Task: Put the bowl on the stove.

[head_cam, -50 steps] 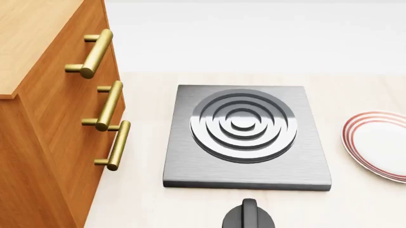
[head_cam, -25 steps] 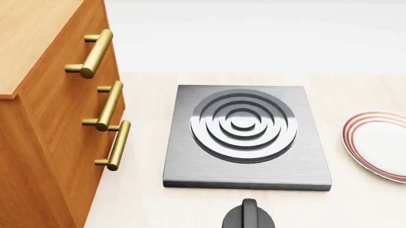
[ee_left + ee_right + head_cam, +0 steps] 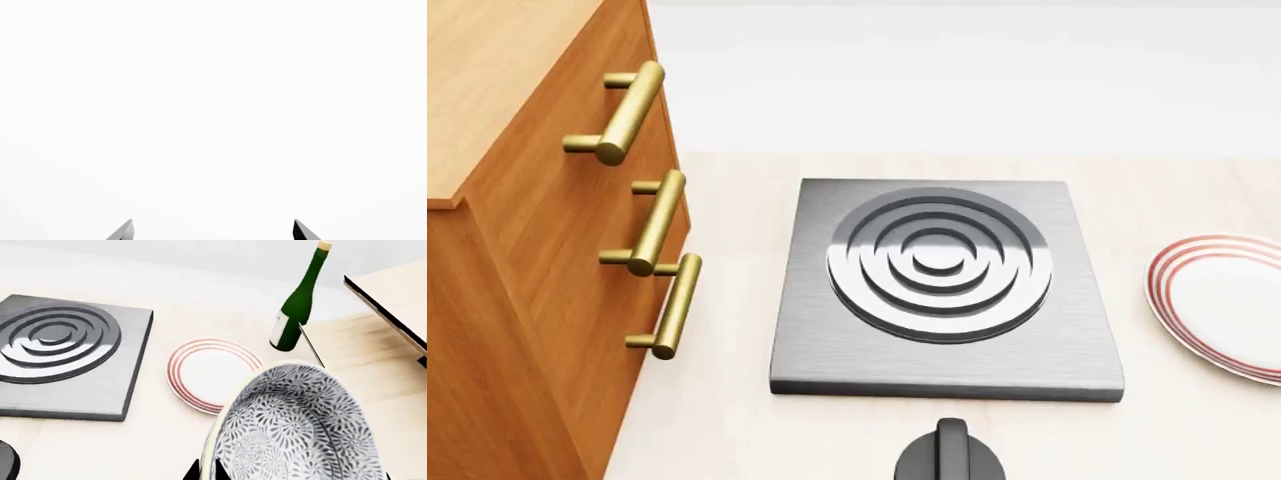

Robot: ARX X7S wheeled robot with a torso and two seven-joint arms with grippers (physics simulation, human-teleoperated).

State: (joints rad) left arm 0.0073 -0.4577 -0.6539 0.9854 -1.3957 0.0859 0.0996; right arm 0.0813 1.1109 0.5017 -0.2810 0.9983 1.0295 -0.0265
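Right tool (image 3: 207, 471) grasps the bowl (image 3: 297, 427) by its rim, above the bench (plate (image 3: 212, 372) beside stove (image 3: 945, 285)). Left tool (image 3: 212, 231) spread, empty.

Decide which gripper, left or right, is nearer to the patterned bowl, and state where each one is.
Right. The bowl fills the right wrist view directly at the right gripper, apparently held. The left gripper faces blank white, with no bowl in its view.
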